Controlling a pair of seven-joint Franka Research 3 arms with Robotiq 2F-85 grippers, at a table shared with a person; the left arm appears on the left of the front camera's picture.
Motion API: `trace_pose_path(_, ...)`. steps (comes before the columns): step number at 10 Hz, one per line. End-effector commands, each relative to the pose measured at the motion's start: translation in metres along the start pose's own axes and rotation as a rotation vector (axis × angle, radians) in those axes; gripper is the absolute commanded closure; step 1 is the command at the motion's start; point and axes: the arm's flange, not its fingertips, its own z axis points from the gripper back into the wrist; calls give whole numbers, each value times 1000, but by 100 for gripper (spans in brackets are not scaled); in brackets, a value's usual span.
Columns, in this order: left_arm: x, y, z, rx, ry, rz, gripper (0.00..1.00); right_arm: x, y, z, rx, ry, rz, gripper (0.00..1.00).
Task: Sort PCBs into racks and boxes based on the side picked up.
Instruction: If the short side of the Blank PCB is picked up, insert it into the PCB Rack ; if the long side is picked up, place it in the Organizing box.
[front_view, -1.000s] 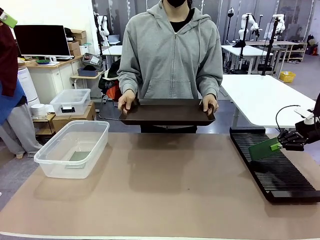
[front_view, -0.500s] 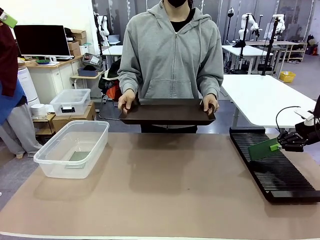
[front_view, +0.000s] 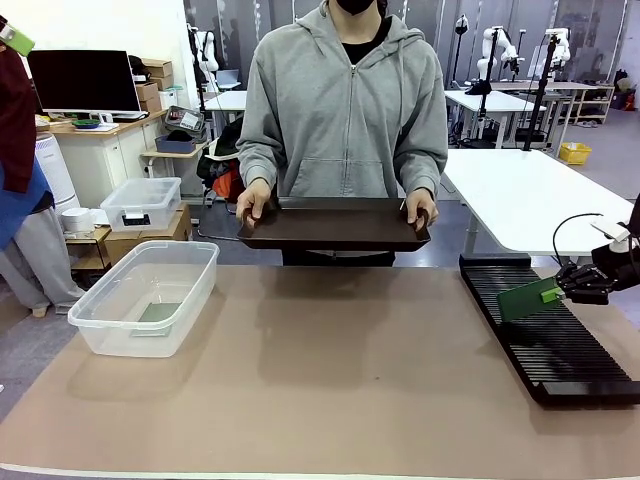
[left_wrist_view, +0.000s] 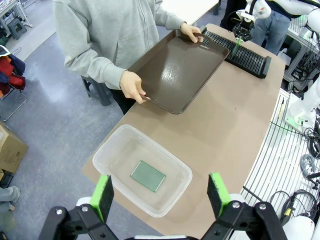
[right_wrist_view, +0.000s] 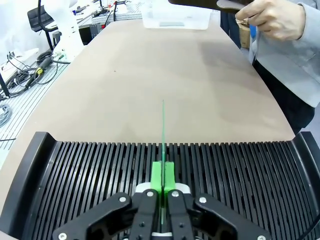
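A green PCB (front_view: 526, 298) stands on edge over the black slotted rack (front_view: 560, 350) at the table's right, with my right gripper (front_view: 566, 287) shut on its near end. From the right wrist, this PCB (right_wrist_view: 163, 131) appears as a thin green line between the green pads, above the rack's slots (right_wrist_view: 100, 175). A second PCB (left_wrist_view: 148, 176) lies flat on the bottom of the clear plastic box (left_wrist_view: 116, 150), also visible as a PCB (front_view: 160, 312) in the box (front_view: 190, 300) at the table's left. My left gripper (left_wrist_view: 161, 196) hangs open high above the box.
A person at the far side holds an empty dark brown tray (front_view: 335, 222) with both hands above the table edge. A smaller lidded clear box (front_view: 142, 203) sits off the table at the left. The brown tabletop (front_view: 330, 370) lies bare between box and rack.
My right gripper with the PCB has stayed in place over the rack. The rest holds still.
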Motion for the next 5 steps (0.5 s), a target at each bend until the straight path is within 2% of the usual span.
trace_pose_path(1, -1, -3, 0, -5, -2, -3, 0, 0, 0, 0, 0, 0, 0, 98)
trace_pose_path(5, -1, -3, 0, -5, -2, -3, 0, -35, -8, 5, -10, -28, -30, 98)
